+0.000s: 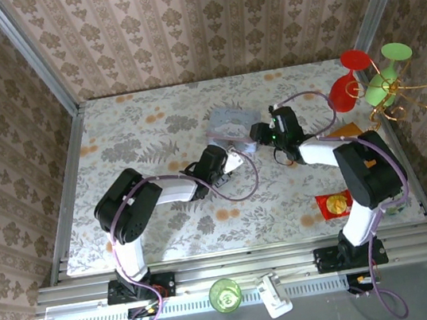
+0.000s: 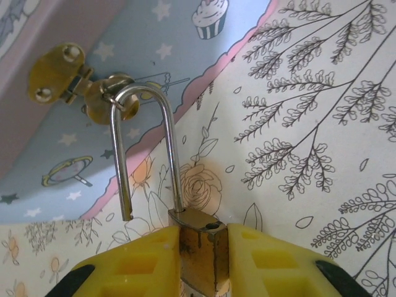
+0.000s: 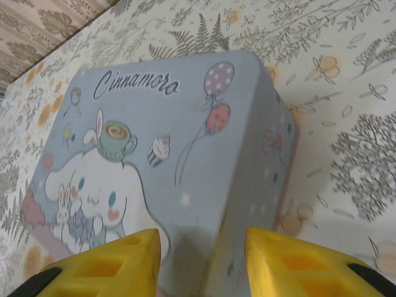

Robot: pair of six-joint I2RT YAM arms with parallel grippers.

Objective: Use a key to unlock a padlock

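Here, left arm's (image 1: 162, 192) fingers (image 2: 136, 266) clamp the padlock (image 2: 201, 247).

On the table (image 1: 117, 158), the picture tin (image 1: 229, 119) is set past centre toward 12 o'clock. The padlock (image 2: 201, 247) is hooked through the tin's hasp (image 2: 105, 99) at its 6 o'clock side and is clamped in the left gripper (image 2: 204, 238). A packet (image 1: 334, 205) is laid between 4 and 5 o'clock from the tin, and a glass rack (image 1: 384, 90) is stood at 3 o'clock.

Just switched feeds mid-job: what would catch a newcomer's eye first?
The small brass padlock, clamped in the left tool, has its silvery shackle open yet hooked through the brass hasp of the pale blue picture tin mid-table. The right tool straddles that tin's near corner.
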